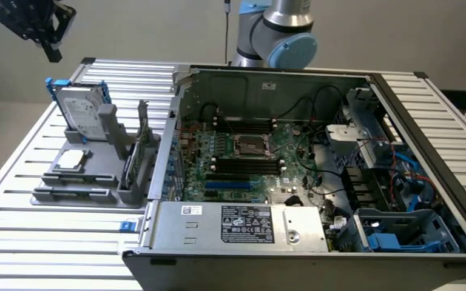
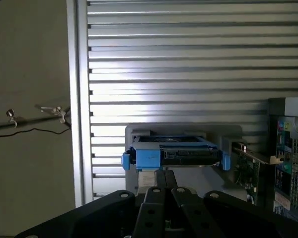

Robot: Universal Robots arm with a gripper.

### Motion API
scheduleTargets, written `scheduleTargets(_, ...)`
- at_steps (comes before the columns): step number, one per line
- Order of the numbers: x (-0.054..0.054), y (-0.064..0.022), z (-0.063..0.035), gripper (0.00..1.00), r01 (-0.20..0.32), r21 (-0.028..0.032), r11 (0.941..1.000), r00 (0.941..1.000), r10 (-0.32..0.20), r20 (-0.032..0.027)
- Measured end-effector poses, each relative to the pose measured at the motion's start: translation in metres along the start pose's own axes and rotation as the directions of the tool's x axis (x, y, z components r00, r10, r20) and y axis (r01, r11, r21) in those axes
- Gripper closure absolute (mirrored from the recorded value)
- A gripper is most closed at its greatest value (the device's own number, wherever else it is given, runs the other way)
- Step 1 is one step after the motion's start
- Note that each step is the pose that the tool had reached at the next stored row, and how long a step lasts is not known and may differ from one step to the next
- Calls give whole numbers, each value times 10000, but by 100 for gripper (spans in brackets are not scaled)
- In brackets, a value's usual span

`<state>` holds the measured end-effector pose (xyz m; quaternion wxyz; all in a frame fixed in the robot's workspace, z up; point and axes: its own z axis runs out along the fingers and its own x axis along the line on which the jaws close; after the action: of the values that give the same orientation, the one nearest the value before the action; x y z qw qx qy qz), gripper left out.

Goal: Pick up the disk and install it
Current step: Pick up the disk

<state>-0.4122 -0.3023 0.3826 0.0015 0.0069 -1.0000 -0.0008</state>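
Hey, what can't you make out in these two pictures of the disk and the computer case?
1. Print on the disk: too small in the exterior view, seen edge-on in the wrist view.
2. Lower end of the disk: hidden by the grey holder, exterior view.
3. Upper part of the tool: cut off by the exterior view's top edge.
4. Inside of the drive bay: partly hidden by the computer case wall, exterior view.

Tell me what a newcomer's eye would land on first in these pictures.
The open computer case fills the exterior view's middle and right, with its green circuit board laid bare. At the exterior view's left, the disk in its blue frame rests tilted on a grey stand. The black gripper hangs above the disk, its fingers shut and empty.
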Motion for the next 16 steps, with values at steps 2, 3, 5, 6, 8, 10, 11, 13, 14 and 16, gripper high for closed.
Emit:
scheduleTargets(2,0,0,1,89,360,1,9994,9994,-360,0)
scheduleTargets(3,0,0,2,89,555,1,9985,9985,-555,0)
scheduleTargets(5,-1,0,3,89,913,0,9958,9958,-913,-1)
scheduleTargets(6,0,1,5,89,1092,-9,9940,9940,-1092,1)
scheduleTargets(8,0,1,10,89,1448,-26,9895,9895,-1448,3)
scheduleTargets(10,0,0,14,89,1809,-43,9835,9835,-1809,5)
scheduleTargets(11,0,1,16,89,1986,-51,9801,9801,-1986,6)
scheduleTargets(13,0,0,19,89,2331,-75,9724,9725,-2331,10)
scheduleTargets(14,0,0,20,89,2492,-87,9684,9685,-2492,12)
scheduleTargets(16,0,0,23,89,2834,-104,9589,9590,-2834,20)
